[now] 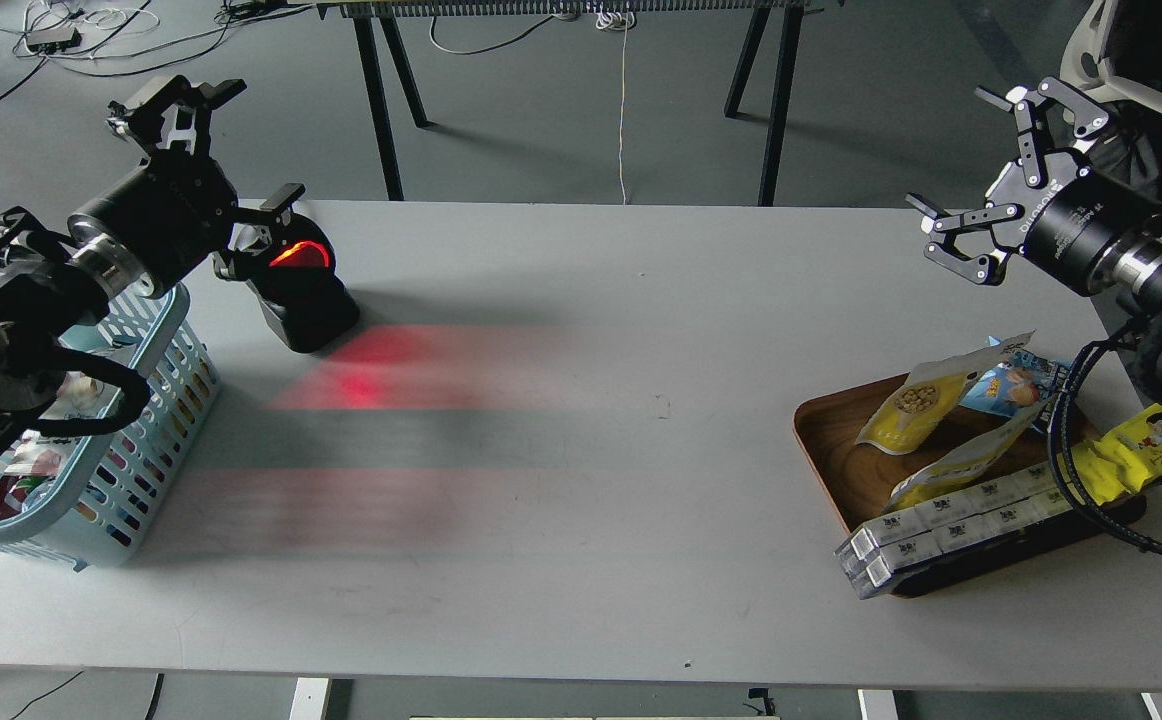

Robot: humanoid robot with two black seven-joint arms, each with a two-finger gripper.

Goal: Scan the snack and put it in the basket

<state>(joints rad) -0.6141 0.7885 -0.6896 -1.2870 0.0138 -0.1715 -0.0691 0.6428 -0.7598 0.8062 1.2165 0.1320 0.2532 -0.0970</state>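
The snack [914, 407], a yellow and white pouch with a round picture of nuts, leans on a wooden tray [819, 445] at the table's right side. My right gripper [981, 170] hovers open above and behind the tray, holding nothing. The light blue basket [156, 395] stands at the table's left edge with some packets inside, partly hidden by my left arm. Raised above the basket's far end, my left gripper [231, 150] is open and empty, next to a black scanner [303, 290] that glows red.
On the tray also lie a second yellow pouch [961, 462], a small blue packet [1016, 385], a long yellow bag with a cartoon face [1146, 445] and a row of white boxes [951, 520]. The scanner casts red light [361, 382] on the grey table.
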